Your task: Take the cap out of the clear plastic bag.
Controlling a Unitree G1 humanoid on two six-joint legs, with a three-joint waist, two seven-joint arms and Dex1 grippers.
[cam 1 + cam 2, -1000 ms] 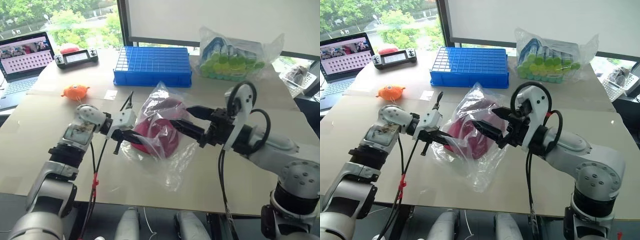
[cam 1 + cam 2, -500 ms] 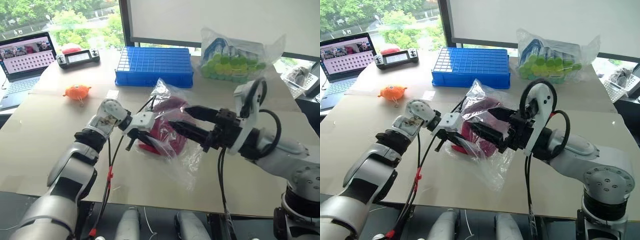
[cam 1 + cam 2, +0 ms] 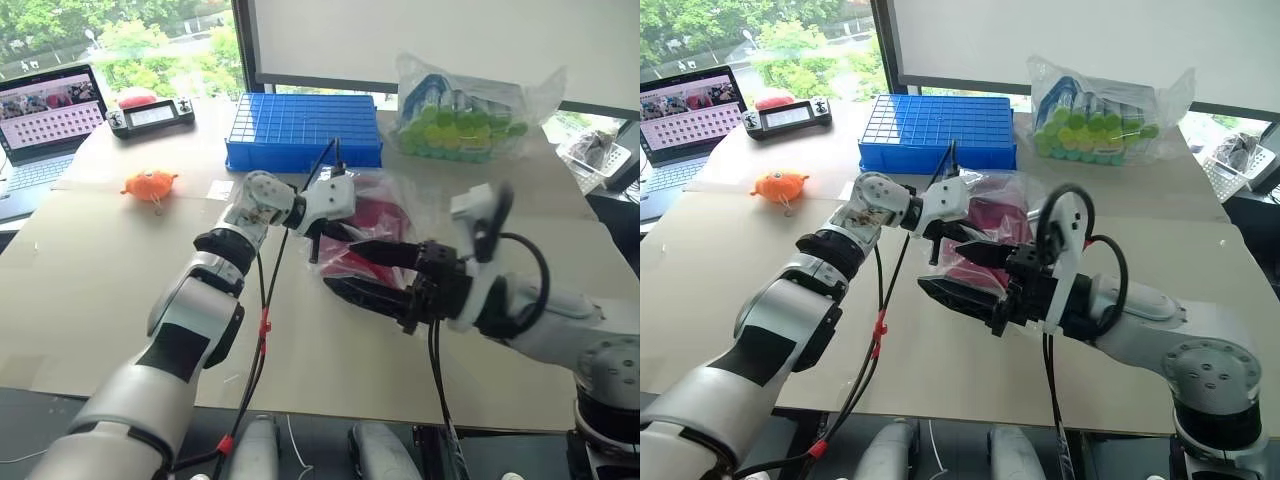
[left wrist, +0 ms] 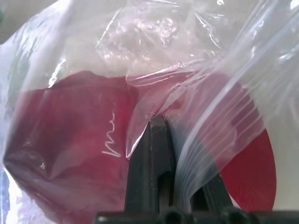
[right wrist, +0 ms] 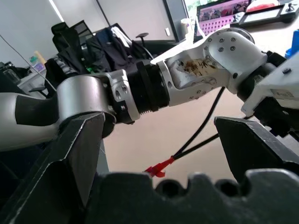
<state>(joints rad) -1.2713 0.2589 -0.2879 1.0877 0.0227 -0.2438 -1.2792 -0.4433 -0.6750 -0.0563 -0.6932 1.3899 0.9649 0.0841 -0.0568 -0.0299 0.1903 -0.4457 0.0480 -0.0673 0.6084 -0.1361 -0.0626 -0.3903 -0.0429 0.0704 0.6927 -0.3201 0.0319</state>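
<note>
The cap sits inside the clear plastic bag; removal remains. The left gripper pinches the bag's film. At its four o'clock the right gripper gapes wide, empty.

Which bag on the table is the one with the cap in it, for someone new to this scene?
Start at the blue crate at the table's far side. Just in front of it, between the two grippers, hangs the clear bag with the dark red cap inside. The other bag, right of the crate, bulges with green and blue items.

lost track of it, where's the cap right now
The cap sits inside the clear plastic bag mid-table, just in front of the blue tray, with the left gripper shut on the bag.
</note>
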